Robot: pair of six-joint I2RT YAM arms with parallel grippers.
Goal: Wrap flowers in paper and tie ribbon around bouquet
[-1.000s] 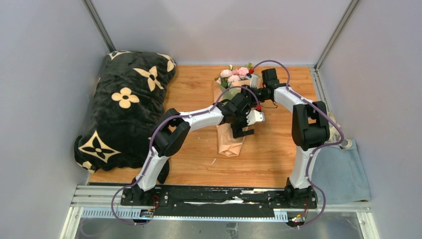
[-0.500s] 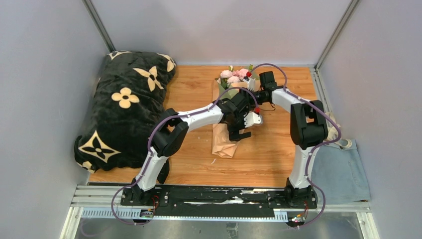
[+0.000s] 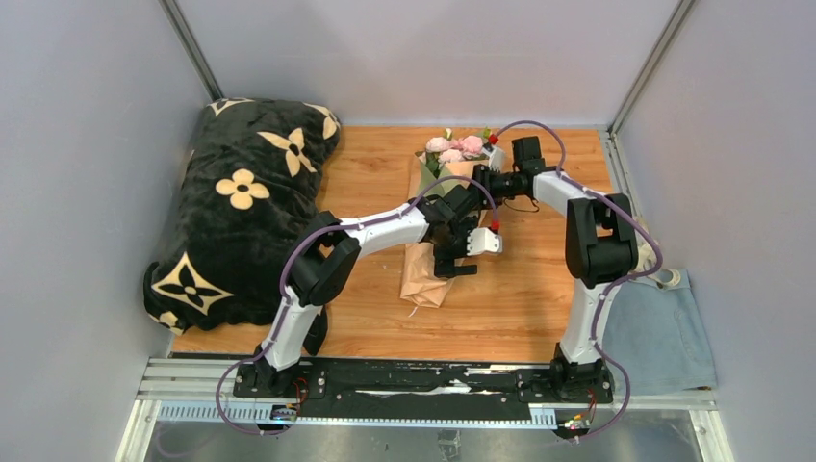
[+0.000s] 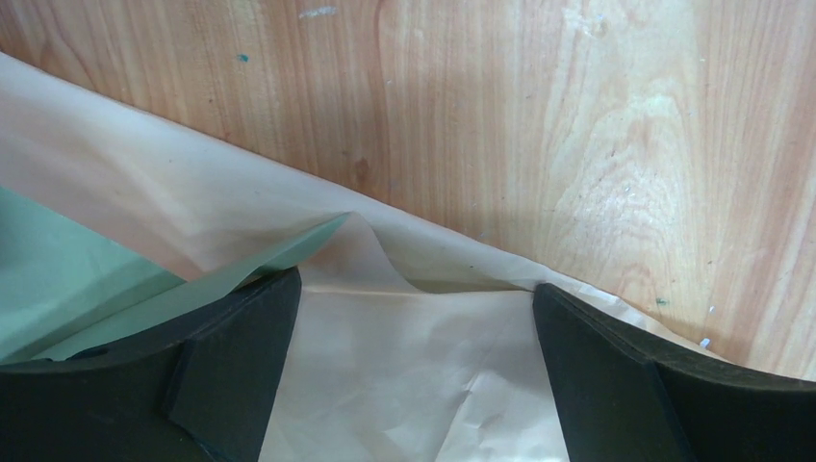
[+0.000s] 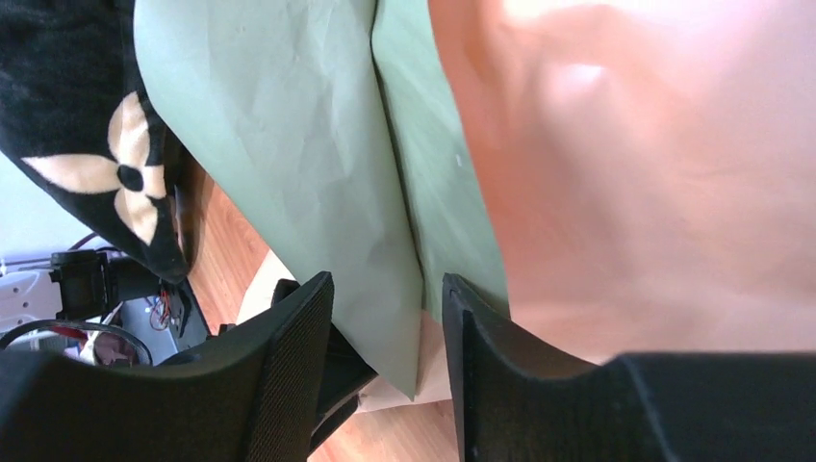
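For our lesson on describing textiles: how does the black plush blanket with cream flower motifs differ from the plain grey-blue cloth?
The black plush blanket bears cream flower motifs; the grey-blue cloth is plain. The blanket is much larger than the cloth. The blanket lies heaped at the left of the wooden table; the cloth lies flat beyond its right edge. Both are soft fabric.

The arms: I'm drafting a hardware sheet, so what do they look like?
The left arm and right arm have white tubular links, bulky black joints and a purple cable looped along each. The left claw and right claw have black, blocky fingers.
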